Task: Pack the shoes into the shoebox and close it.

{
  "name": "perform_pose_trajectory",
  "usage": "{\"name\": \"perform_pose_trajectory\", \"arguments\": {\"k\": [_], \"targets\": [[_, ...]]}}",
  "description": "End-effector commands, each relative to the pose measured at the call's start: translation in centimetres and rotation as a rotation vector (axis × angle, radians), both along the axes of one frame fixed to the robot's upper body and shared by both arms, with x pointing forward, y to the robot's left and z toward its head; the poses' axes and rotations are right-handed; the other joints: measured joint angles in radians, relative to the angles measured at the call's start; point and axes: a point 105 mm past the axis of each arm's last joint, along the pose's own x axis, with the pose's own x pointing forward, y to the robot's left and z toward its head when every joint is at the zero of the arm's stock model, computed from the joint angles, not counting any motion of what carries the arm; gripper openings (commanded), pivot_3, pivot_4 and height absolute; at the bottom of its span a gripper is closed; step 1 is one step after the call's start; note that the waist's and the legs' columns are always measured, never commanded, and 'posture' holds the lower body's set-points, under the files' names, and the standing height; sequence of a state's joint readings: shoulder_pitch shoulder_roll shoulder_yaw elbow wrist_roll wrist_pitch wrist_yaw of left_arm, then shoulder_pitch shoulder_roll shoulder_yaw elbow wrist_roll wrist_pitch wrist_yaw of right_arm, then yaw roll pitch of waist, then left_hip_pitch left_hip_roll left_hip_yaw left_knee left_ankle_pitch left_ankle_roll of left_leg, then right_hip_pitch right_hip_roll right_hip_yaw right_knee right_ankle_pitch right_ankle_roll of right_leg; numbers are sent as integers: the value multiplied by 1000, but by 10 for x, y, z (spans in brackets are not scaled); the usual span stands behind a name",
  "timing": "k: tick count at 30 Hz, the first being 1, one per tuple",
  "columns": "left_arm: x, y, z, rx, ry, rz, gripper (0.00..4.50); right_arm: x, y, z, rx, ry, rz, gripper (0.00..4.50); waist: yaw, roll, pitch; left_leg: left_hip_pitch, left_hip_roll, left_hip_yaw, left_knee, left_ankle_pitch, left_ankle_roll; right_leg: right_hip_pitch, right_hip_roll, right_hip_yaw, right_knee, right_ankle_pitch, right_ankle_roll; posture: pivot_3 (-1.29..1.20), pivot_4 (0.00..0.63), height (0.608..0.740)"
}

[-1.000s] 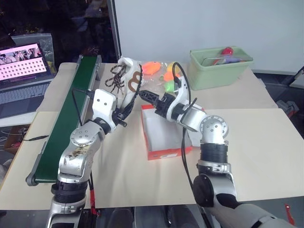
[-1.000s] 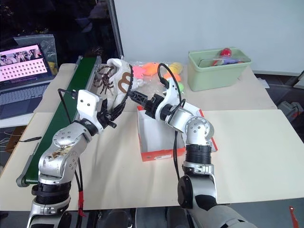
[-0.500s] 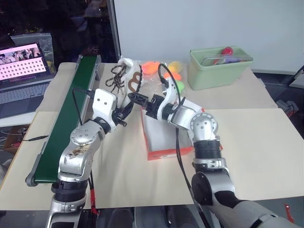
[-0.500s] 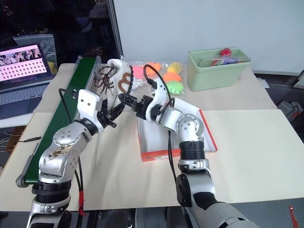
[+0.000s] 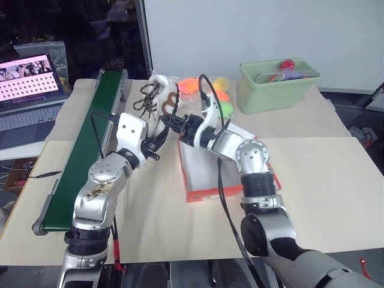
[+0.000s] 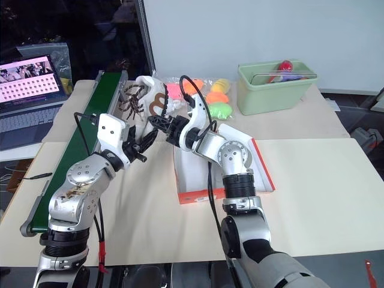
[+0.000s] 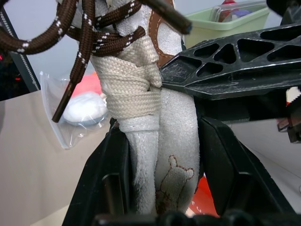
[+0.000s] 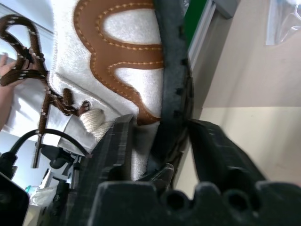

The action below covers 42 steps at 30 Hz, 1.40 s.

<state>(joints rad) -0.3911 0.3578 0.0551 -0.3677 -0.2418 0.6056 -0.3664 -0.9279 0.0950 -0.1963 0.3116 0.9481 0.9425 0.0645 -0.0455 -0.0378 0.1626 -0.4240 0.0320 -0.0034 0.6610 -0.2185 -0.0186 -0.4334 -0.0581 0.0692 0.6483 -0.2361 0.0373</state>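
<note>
Left pincer clamped the cream shoe aloft at the shoebox's ten o'clock, above the desk. Right pincer had its fingers closed around the same shoe's side.

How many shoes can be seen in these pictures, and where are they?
1. The shoe is held up above the table, left of the shoebox, gripped by the left claw and the right claw. A second shoe may be hidden.
</note>
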Motion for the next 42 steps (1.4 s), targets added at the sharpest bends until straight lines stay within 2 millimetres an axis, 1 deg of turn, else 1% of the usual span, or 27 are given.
{"name": "perform_pose_trajectory", "arguments": {"k": [1, 2, 4, 9, 13, 15, 17, 18, 20, 22, 27, 29, 31, 33, 34, 36, 39, 42], "targets": [[-7, -3, 19, -4, -81, -23, 1890, -21, 38, 38, 128, -71, 104, 630, 0, 0, 0, 0, 0, 0, 0, 0, 0, 0, 0, 0, 0, 0, 0, 0, 150, 729], [-7, -3, 19, -4, -81, -24, 1890, -22, 39, 40, 132, -77, 112, 504, 0, 0, 0, 0, 0, 0, 0, 0, 0, 0, 0, 0, 0, 0, 0, 0, 150, 729], [-6, -3, 19, -4, -80, -26, 1890, -25, 41, 43, 145, -86, 130, 420, 0, 0, 0, 0, 0, 0, 0, 0, 0, 0, 0, 0, 0, 0, 0, 0, 150, 729], [-5, -4, 19, -3, -77, -29, 1890, -31, 42, 48, 176, -101, 162, 408, 0, 0, 0, 0, 0, 0, 0, 0, 0, 0, 0, 0, 0, 0, 0, 0, 150, 729], [-4, -5, 11, 25, -45, -25, 1890, -32, 42, 51, 210, -94, 161, 408, 0, 0, 0, 0, 0, 0, 0, 0, 0, 0, 0, 0, 0, 0, 0, 0, 150, 729], [-5, -5, 13, -13, -52, -25, 1890, -31, 40, 52, 223, -86, 145, 408, 0, 0, 0, 0, 0, 0, 0, 0, 0, 0, 0, 0, 0, 0, 0, 0, 150, 729], [-7, -7, 13, -9, -56, -35, 2633, -30, 39, 51, 230, -79, 132, 407, 0, 0, 0, 0, 0, 0, 0, 0, 0, 0, 0, 0, 0, 0, 0, 0, 150, 729], [-8, -9, 13, 4, -62, -45, 2875, -29, 37, 51, 234, -74, 123, 407, 0, 0, 0, 0, 0, 0, 0, 0, 0, 0, 0, 0, 0, 0, 0, 0, 150, 729], [-9, -10, 14, 4, -67, -50, 3631, -27, 34, 50, 240, -67, 101, 407, 0, 0, 0, 0, 0, 0, 0, 0, 0, 0, 0, 0, 0, 0, 0, 0, 150, 729], [-9, -10, 14, -4, -68, -50, 3631, -22, 31, 49, 246, -62, 68, 407, 0, 0, 0, 0, 0, 0, 0, 0, 0, 0, 0, 0, 0, 0, 0, 0, 150, 729], [-13, -12, 12, -4, -66, -62, 3631, 1, 9, 51, 255, -60, -96, 407, 0, 0, 0, 0, 0, 0, 0, 0, 0, 0, 0, 0, 0, 0, 0, 0, 150, 729], [-14, -13, 11, -1, -62, -67, 3631, 11, -3, 52, 256, -66, -173, 407, 0, 0, 0, 0, 0, 0, 0, 0, 0, 0, 0, 0, 0, 0, 0, 0, 150, 729], [-16, -14, 10, -4, -58, -76, 3631, 25, -19, 52, 248, -66, -268, 407, 1, 0, 0, 0, 0, 0, 0, 0, 0, 0, 0, 0, 0, 0, 0, 0, 150, 729], [-17, -14, 9, -5, -56, -79, 3631, 34, -32, 51, 205, -74, -333, 407, 0, 0, 0, 0, 0, 0, 0, 0, 0, 0, 0, 0, 0, 0, 0, 0, 150, 729], [-19, -14, 7, -7, -49, -89, 3631, 37, -40, 52, 129, -122, -359, 407, 0, 0, 0, 0, 0, 0, 0, 0, 0, 0, 0, 0, 0, 0, 0, 0, 150, 729], [-27, -13, -2, 35, -25, -139, 3631, 35, -52, 56, -36, -223, -362, 407, -7, 0, 0, 0, 0, 1, 0, 0, 0, -2, 0, 1, 0, 0, 0, 0, 150, 729], [-44, -2, -17, 158, 0, -215, 3631, 22, -87, 53, -185, -198, -317, 407, -10, 1, 0, -1, 1, 1, -2, 0, 0, -3, 0, 1, 1, 0, 0, 0, 150, 729], [-51, 2, -24, 200, 19, -256, 3631, 9, -112, 47, -319, -155, -261, 407, 4, 1, 1, -3, 0, 1, -1, 0, 0, -4, 0, 0, 0, 0, 0, 0, 150, 729]]}}
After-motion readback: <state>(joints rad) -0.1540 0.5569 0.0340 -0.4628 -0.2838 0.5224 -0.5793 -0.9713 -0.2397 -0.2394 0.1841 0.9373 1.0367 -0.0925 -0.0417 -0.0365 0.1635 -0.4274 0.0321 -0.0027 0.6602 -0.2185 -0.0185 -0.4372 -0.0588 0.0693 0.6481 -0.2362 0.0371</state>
